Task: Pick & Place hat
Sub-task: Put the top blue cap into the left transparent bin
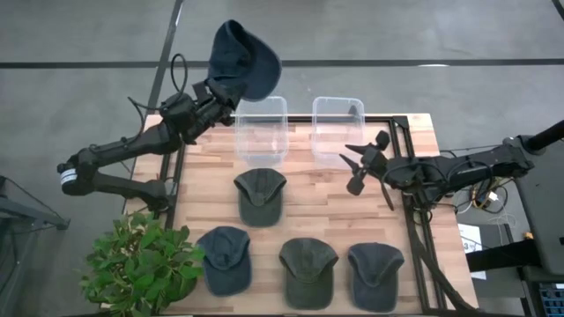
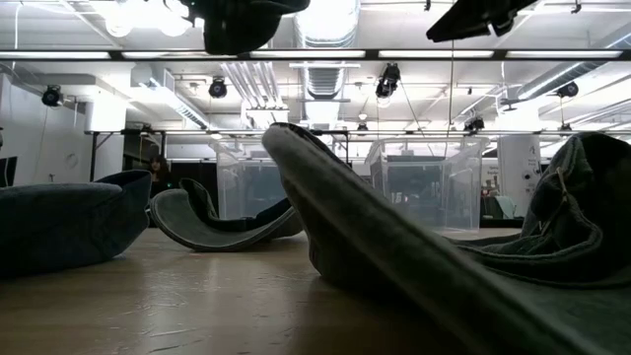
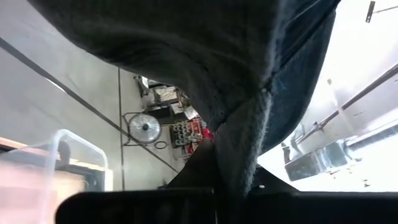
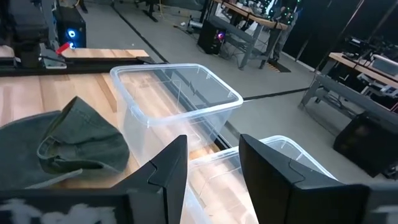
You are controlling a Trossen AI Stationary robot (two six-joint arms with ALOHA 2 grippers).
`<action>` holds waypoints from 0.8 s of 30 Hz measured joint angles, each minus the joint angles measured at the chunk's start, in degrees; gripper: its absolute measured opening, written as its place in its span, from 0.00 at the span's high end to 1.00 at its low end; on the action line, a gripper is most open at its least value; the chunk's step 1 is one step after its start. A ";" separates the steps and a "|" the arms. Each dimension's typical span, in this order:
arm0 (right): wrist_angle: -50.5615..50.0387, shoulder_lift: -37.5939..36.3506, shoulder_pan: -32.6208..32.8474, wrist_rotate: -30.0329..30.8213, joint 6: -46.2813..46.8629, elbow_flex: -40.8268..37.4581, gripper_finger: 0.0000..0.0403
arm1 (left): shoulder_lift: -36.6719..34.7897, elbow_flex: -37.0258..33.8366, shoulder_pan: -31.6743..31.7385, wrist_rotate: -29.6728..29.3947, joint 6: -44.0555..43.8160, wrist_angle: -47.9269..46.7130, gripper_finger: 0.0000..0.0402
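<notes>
My left gripper [image 1: 214, 88] is shut on a dark blue hat [image 1: 243, 56] and holds it high over the table's far left corner, beside the left clear bin [image 1: 261, 130]. In the low view the hat [image 2: 242, 20] shows at the top edge. In the left wrist view the hat [image 3: 205, 56] fills most of the picture. My right gripper [image 1: 359, 164] hovers open near the right clear bin [image 1: 337, 123], touching nothing. Its fingers [image 4: 171, 165] frame both bins. My left gripper pinches a bunched fold of the dark blue hat's cloth [image 3: 239, 168] between its two fingers; which part of the hat that is, I cannot tell. The hat is lifted clear of the table and spreads out beyond the fingertips, toward the far edge.
Several more hats lie on the wooden table: a green one [image 1: 261, 195] at the middle, and a blue one [image 1: 225, 257], a green one [image 1: 308, 271] and a grey-blue one [image 1: 376, 275] along the near edge. A potted plant [image 1: 141, 264] stands at the near left corner.
</notes>
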 joint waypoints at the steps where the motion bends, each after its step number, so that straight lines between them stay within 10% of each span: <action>1: -0.02 0.15 0.00 0.00 -0.17 0.00 0.65 | 0.00 0.00 0.00 0.04 -0.41 0.30 0.99; 24: -0.05 0.24 0.00 0.50 -20.57 0.00 0.66 | 10.25 8.19 -0.92 12.10 8.75 -37.02 0.99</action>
